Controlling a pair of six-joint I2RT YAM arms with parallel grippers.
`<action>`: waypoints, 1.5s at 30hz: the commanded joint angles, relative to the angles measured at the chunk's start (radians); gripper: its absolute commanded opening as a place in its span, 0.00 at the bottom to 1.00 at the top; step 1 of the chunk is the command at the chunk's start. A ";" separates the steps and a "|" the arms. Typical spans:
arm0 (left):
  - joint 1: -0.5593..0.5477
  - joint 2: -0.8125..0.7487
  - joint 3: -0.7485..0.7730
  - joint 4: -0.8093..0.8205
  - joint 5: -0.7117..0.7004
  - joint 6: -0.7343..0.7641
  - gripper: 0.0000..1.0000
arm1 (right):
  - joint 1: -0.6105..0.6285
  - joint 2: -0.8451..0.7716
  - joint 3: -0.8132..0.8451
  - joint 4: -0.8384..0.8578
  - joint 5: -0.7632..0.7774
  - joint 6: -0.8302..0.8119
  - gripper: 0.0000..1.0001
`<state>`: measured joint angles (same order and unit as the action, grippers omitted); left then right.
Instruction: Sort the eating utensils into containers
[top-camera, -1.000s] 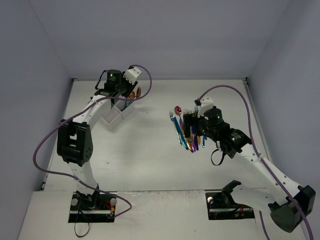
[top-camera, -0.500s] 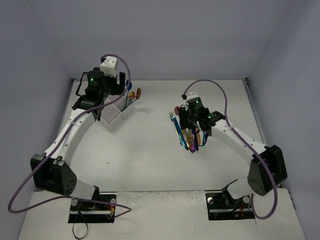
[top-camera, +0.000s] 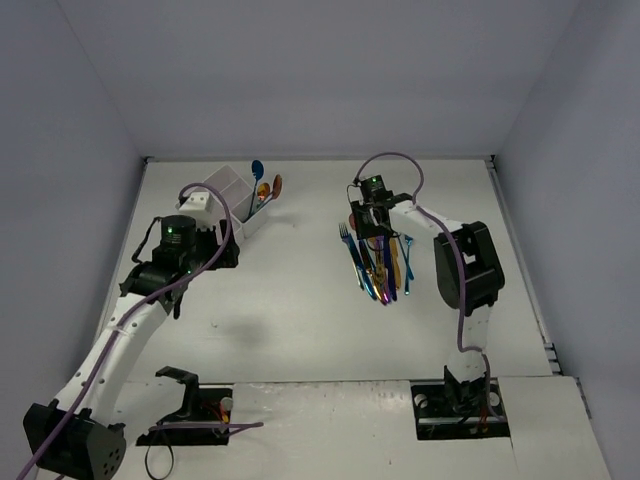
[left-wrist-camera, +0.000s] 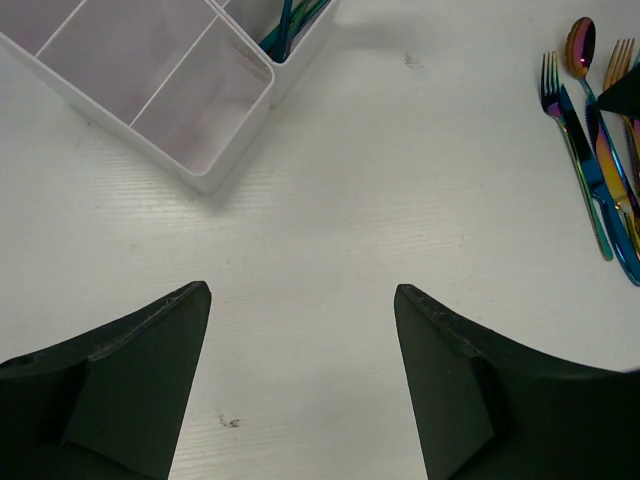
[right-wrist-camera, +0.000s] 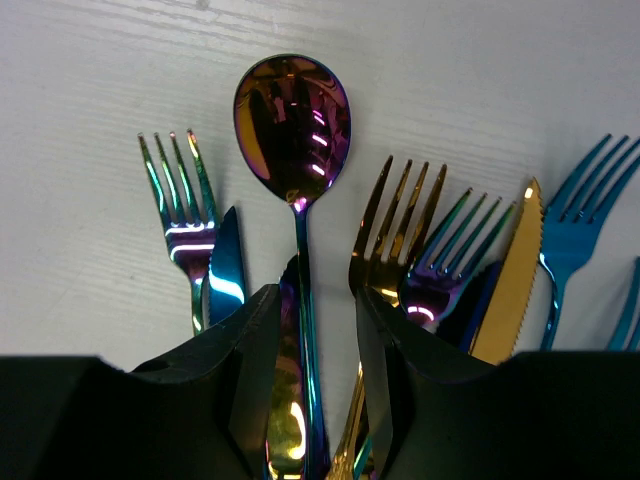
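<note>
Top external: white box (top-camera: 233, 203) at far left of table (top-camera: 300, 330), two spoon bowls (top-camera: 266, 186) sticking out of its right-hand compartment; utensil pile (top-camera: 377, 265) lies loose at centre-right, well apart from the box; left gripper (top-camera: 228, 252) near the box's near side; right gripper (top-camera: 368, 232) low over the far end of the pile.

Left wrist: left gripper (left-wrist-camera: 300, 380) spread wide, nothing between the fingers (left-wrist-camera: 130, 390), bare table under them; box corner (left-wrist-camera: 205, 178) ahead to the left, two near compartments empty, blue-green handles (left-wrist-camera: 290, 25) in the one behind; pile (left-wrist-camera: 600, 160) at right edge.

Right wrist: right gripper (right-wrist-camera: 318, 390) narrowly parted, fingers (right-wrist-camera: 245, 385) astride the handle of the purple-gold spoon (right-wrist-camera: 292, 125); gap is wider than the handle; spoon lies on the table; rainbow fork (right-wrist-camera: 180, 200) just left, gold fork (right-wrist-camera: 395, 220), gold knife (right-wrist-camera: 512, 270) and blue fork (right-wrist-camera: 585, 210) to the right.
</note>
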<state>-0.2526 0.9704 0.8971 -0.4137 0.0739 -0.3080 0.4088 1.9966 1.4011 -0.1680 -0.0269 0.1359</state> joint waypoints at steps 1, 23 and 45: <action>-0.004 -0.072 0.011 -0.006 0.007 -0.041 0.71 | -0.005 0.051 0.095 0.011 -0.023 -0.021 0.34; -0.004 -0.086 -0.011 -0.030 0.026 -0.045 0.72 | -0.005 0.143 0.088 0.005 0.022 0.001 0.25; -0.004 -0.076 -0.007 -0.033 0.052 -0.048 0.71 | 0.008 0.125 0.062 -0.113 0.083 0.033 0.14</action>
<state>-0.2535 0.8997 0.8677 -0.4751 0.1083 -0.3496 0.4149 2.1295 1.4921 -0.1085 0.0262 0.1564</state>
